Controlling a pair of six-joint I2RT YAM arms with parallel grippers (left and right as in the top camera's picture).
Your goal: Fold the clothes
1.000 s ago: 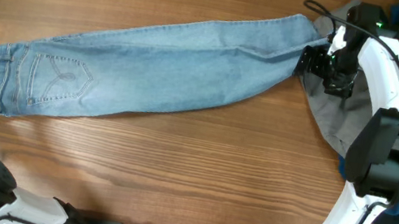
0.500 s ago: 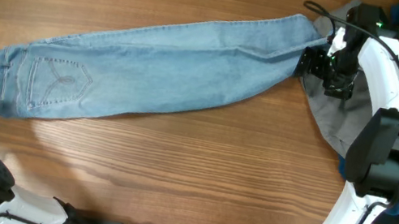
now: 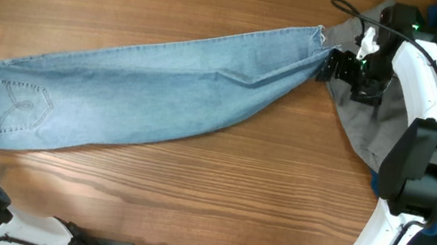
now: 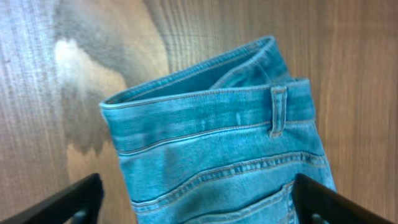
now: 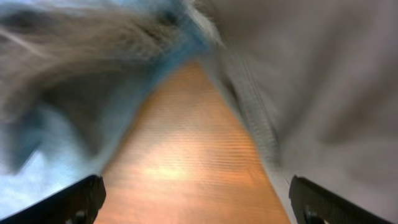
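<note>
Folded in half lengthwise, the jeans [image 3: 162, 85] lie stretched full-length diagonally across the table [image 3: 187, 198], waistband between the spread jaws of the left gripper [image 4: 196, 196], hems beside the right gripper [image 3: 332, 68], jaws likewise spread, and the grey garment [image 3: 360, 129] is unfolded.

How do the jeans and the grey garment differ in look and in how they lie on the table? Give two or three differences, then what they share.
The jeans are light-blue denim with a stitched back pocket; the grey garment is plain grey. The jeans lie stretched long across the table; the grey garment lies bunched at its right side. Both rest on the wood.
</note>
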